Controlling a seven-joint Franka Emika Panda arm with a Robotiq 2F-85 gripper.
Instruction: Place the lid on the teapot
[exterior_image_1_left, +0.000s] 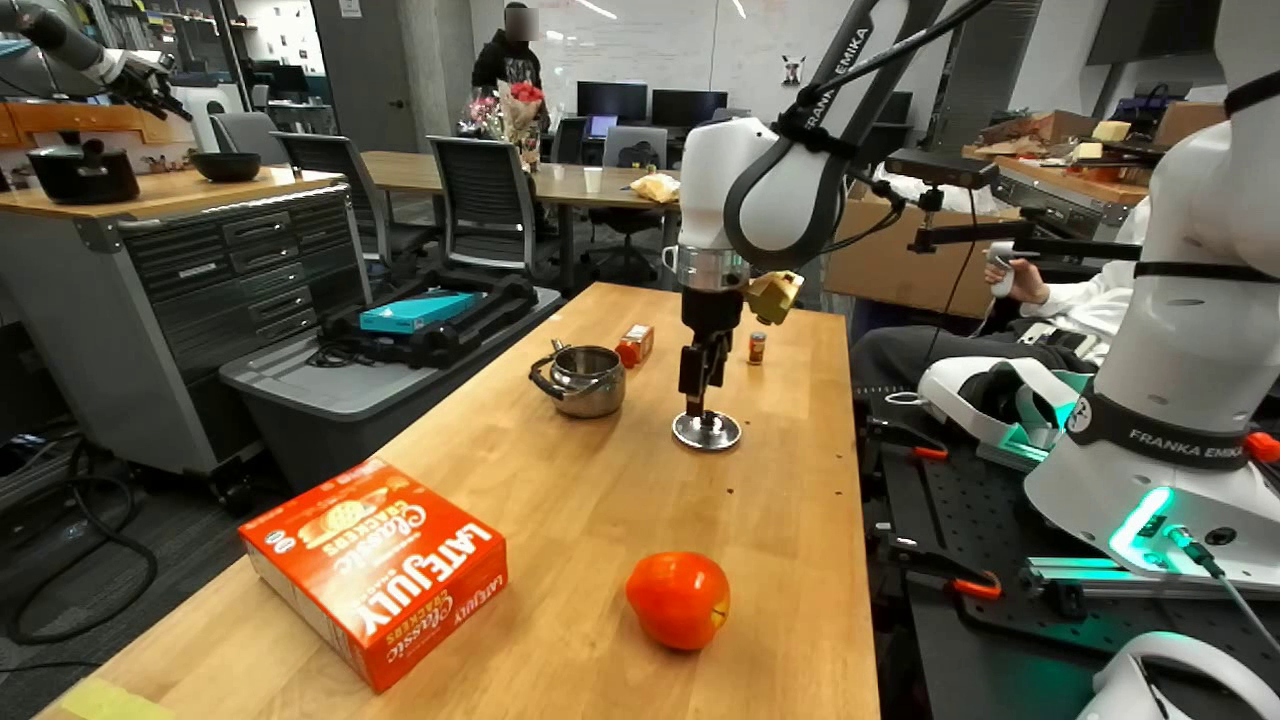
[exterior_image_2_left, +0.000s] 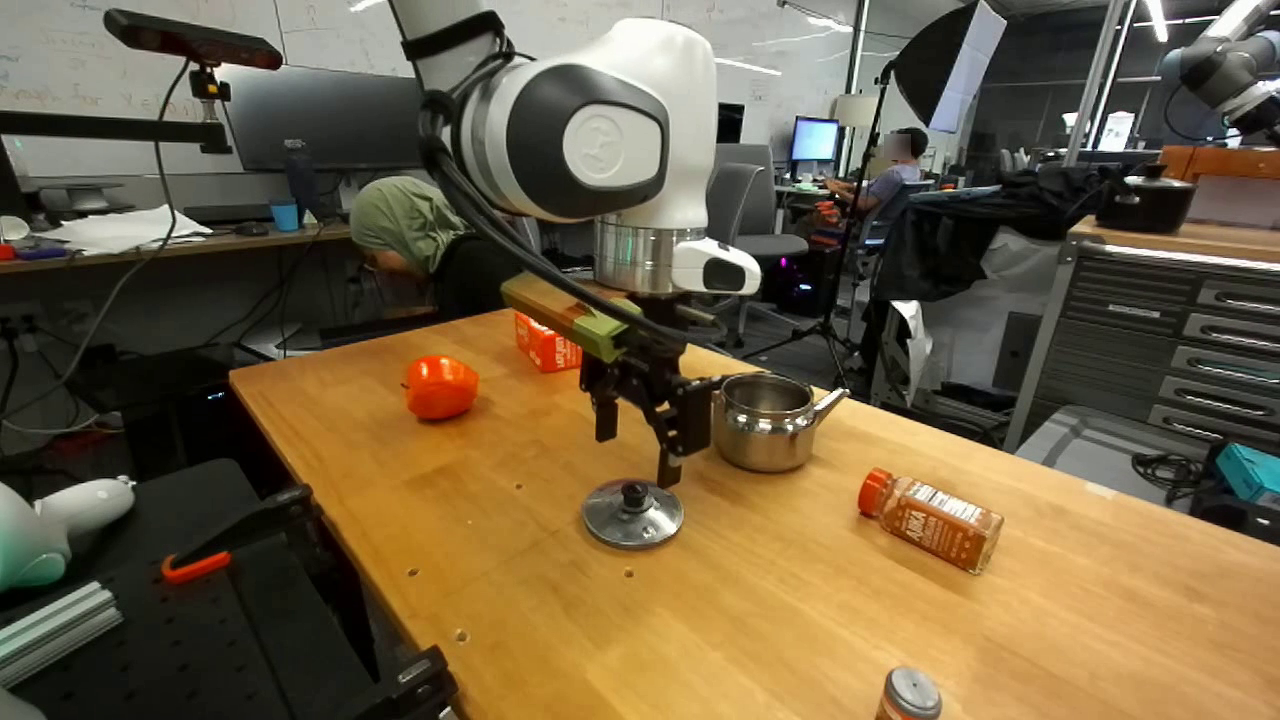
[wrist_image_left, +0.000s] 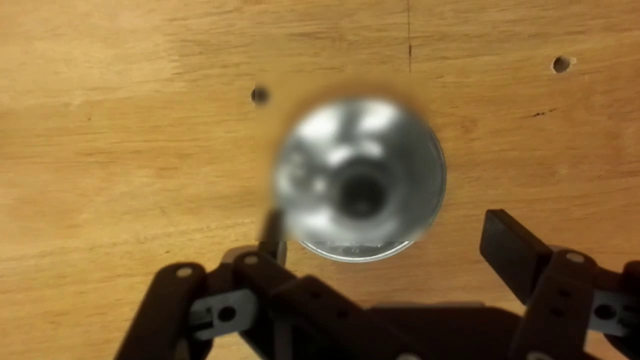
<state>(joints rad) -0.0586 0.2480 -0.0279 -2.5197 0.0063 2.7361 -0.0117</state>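
Gripper hangs over the lid, fingers spread apart. Lid lies on the table, lower centre in an exterior view; teapot stands upright, right of centre there.

"LATE JULY" and "Classic CRACKERS" on the red cracker box, "FRANKA EMIKA" on the robot forearm and base

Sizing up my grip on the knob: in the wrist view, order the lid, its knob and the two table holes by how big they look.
1. Lid
2. Knob, blurred
3. Left hole and right hole: too alike to rank; the left is partly blurred.
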